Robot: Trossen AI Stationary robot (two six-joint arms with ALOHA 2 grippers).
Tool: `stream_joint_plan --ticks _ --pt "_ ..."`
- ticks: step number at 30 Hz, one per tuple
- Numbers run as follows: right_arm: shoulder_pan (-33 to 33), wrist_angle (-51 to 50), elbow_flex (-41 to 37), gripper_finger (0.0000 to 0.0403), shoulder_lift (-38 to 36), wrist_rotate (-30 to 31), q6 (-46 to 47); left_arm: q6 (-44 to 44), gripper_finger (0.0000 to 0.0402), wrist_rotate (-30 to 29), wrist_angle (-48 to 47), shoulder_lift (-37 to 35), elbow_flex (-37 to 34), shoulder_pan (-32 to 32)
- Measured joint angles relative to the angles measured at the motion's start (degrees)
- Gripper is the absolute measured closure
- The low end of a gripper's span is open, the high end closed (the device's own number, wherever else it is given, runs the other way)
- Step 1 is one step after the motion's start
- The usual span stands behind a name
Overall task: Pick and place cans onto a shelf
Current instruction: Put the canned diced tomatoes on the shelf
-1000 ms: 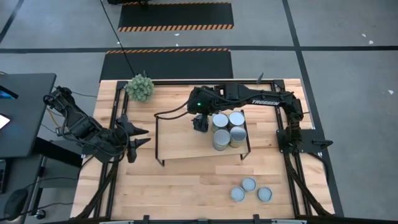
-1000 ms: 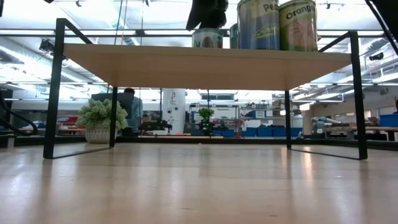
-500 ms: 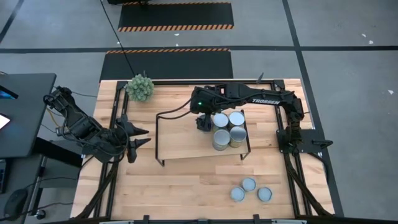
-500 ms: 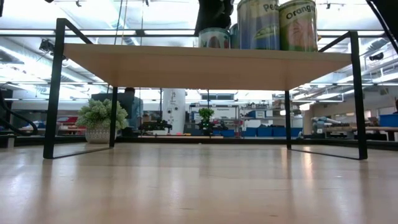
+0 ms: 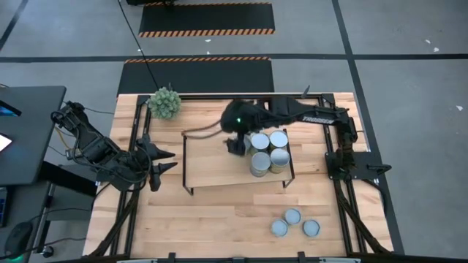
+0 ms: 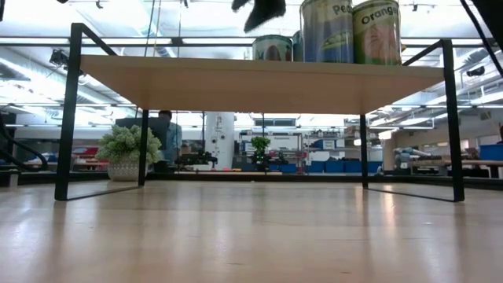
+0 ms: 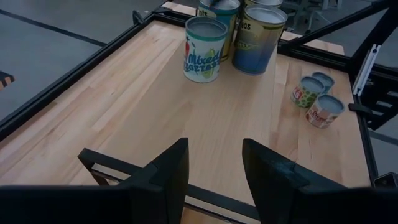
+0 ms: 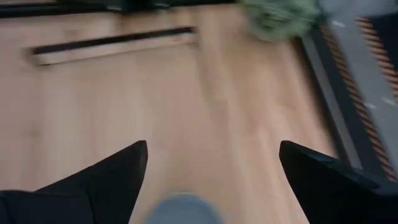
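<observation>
Five cans (image 5: 269, 151) on the shelf (image 5: 216, 162), four of them packed in a tight square at the board's right end, centre of the high view, sides touching or very nearly so. Three more cans (image 5: 294, 224) loose on the tabletop (image 5: 212, 219), lower right of that frame, close together in a small triangle and well apart from the shelf.

Right gripper (image 5: 234, 145) just left of the square, above the board, arm reaching in from the right edge of the tabletop. Jaws spread wide and grasping nothing. From the right wrist view, right gripper (image 8: 212, 146) over bare wood, one grey-blue can top (image 8: 183, 210) low between the two dark fingers (image 8: 118, 171) and clear of both.

From the low view, shelf (image 6: 236, 82) across the whole upper frame on thin black legs, with a short can (image 6: 272, 47) beside two taller ones (image 6: 350, 31) on top, right of centre. Right gripper (image 6: 259, 8) blurred above the short can, not touching it.

Left gripper (image 5: 167, 161) at rest at the left of the tabletop, level with the shelf's left end, jaws parted and empty. In the left wrist view, left gripper (image 7: 214, 149) pointed across the board toward the shelved cans (image 7: 204, 40), the three loose cans (image 7: 317, 96) at right.

Spiky green plant ball (image 5: 165, 102) at the tabletop's upper left. Person (image 6: 163, 134) in the room behind, left of centre in the low view.
</observation>
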Motion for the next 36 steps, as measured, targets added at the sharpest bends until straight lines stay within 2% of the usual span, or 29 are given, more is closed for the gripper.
stream_joint_plan --ticks 4,11,16,24,30,36 --pt "5.68 0.36 0.05 0.003 0.0 -3.64 -0.75 0.4 0.0246 0.02 0.0 0.0 0.0 -0.01" --pt "18.96 0.47 -0.88 0.003 0.02 -4.02 -9.05 3.81 0.0246 0.9 0.5 0.0 0.0 -0.02" --pt "25.23 -0.41 -4.86 0.003 -0.04 -4.41 0.55 4.72 0.0246 1.68 0.79 0.0 0.0 -0.02" --pt "33.75 1.2 -18.47 0.003 -0.04 -4.3 15.96 4.75 0.0246 1.7 0.81 0.0 0.0 -0.02" --pt "37.43 6.32 -29.24 0.003 0.0 -4.68 20.03 4.51 0.0246 2.16 0.98 0.0 0.0 0.0" --pt "38.39 8.87 -36.91 0.0029 0.02 -9.99 20.73 3.83 0.0246 4.68 1.05 0.01 0.0 -0.02"
